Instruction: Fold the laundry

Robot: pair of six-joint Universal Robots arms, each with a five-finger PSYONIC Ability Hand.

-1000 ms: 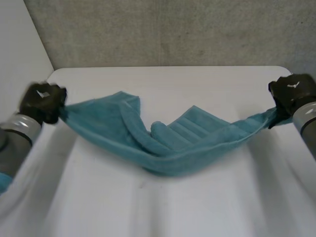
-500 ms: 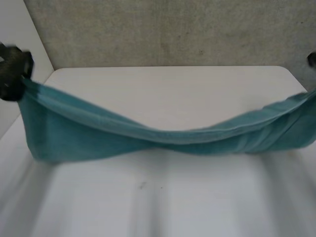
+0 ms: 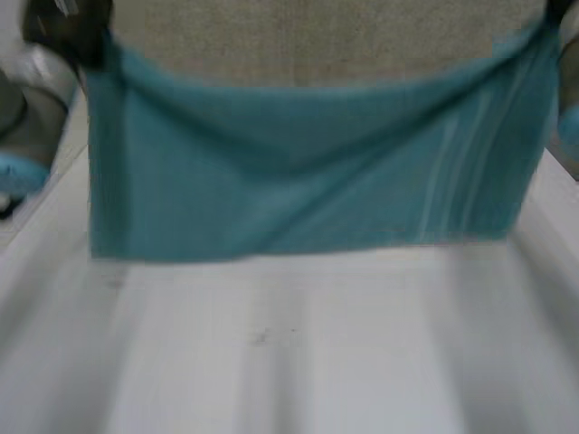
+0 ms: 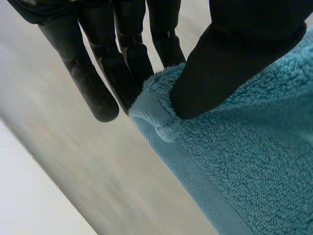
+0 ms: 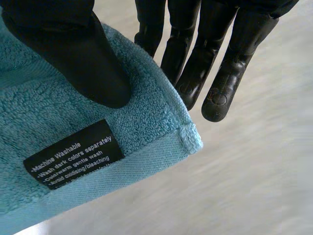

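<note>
Towel point(image 3: 308, 172) hangs, corners pinched (thumb against fingers) by left hand point(image 4: 244, 44) and right hand point(image 5: 73, 49).

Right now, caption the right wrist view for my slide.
Right hand pinches a corner of the teal towel, with the black care label just beyond the thumb.

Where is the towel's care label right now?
In the right wrist view, the black care label lies on the corner of the teal towel that the right hand pinches, just beyond its thumb.
</note>
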